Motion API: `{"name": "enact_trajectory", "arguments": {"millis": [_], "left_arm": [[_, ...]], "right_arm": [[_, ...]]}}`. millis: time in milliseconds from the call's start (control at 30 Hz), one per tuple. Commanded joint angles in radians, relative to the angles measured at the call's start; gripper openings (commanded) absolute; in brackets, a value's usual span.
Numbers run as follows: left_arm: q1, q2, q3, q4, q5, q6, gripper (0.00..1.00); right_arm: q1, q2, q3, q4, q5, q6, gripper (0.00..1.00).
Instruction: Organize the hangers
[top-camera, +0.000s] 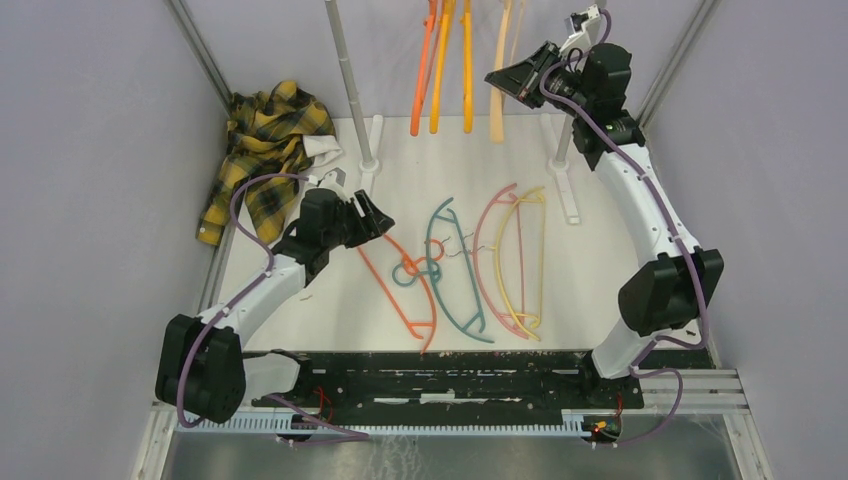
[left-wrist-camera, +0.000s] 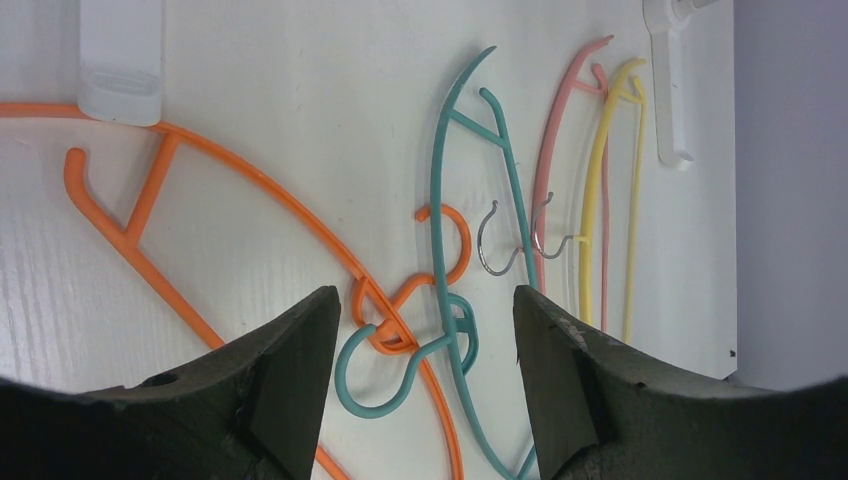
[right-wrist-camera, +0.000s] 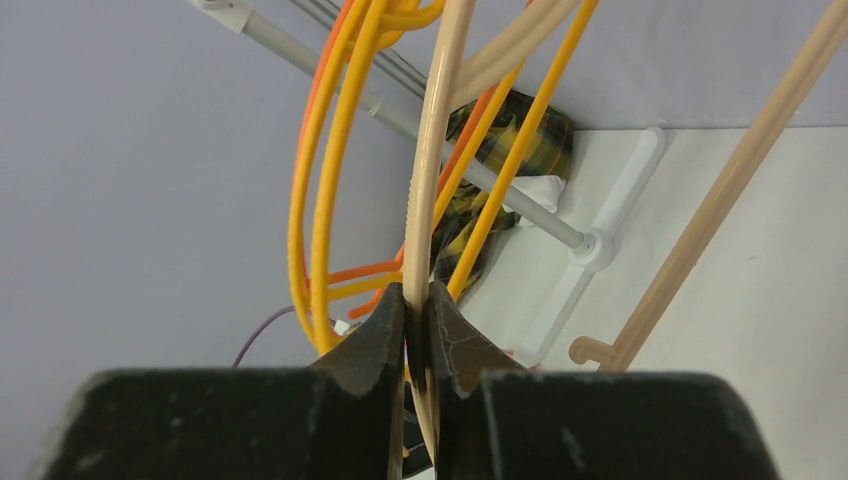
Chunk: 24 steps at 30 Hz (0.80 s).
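Right claw (right-wrist-camera: 418, 298) pinches cropped pale hanger (right-wrist-camera: 428, 170).

A thin orange plastic hanger (left-wrist-camera: 130, 235), a teal plastic hanger (left-wrist-camera: 437, 200), a pink plastic hanger (left-wrist-camera: 541, 170) and a pale yellow plastic hanger (left-wrist-camera: 589, 200) are contrasting with the white wood-grain bench (top-camera: 420, 170). A cream plastic hanger (right-wrist-camera: 430, 180) is showing pale against the black right gripper (right-wrist-camera: 415, 300). A crumpled fabric shirt (top-camera: 262, 140) is displaying yellow-and-black plaid.

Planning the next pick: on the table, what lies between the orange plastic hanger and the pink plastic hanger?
The teal plastic hanger, its hook linked with the orange hanger's, and two metal hooks by the pink hanger. The left wrist view shows it.
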Motion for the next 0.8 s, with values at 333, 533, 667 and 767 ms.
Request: {"name": "enact_trajectory", "arguments": {"millis": [333, 533, 667, 767], "left_arm": [[-0.003, 0.022, 0.014, 0.064, -0.008, 0.038, 0.72], [-0.003, 0.017, 0.026, 0.042, -0.013, 0.056, 0.75], [-0.003, 0.019, 0.021, 0.041, -0.016, 0.057, 0.75], [-0.003, 0.022, 0.014, 0.044, -0.014, 0.057, 0.75]], "right_arm": [[0.026, -0.004, 0.004, -0.166, -0.021, -0.133, 0.48], [0.026, -0.200, -0.139, -0.170, 0.162, -0.256, 0.92], [0.026, -0.310, -0.195, -0.194, 0.227, -0.310, 1.00], [0.026, -0.401, -0.244, -0.225, 0.268, -0.347, 1.00]]}}
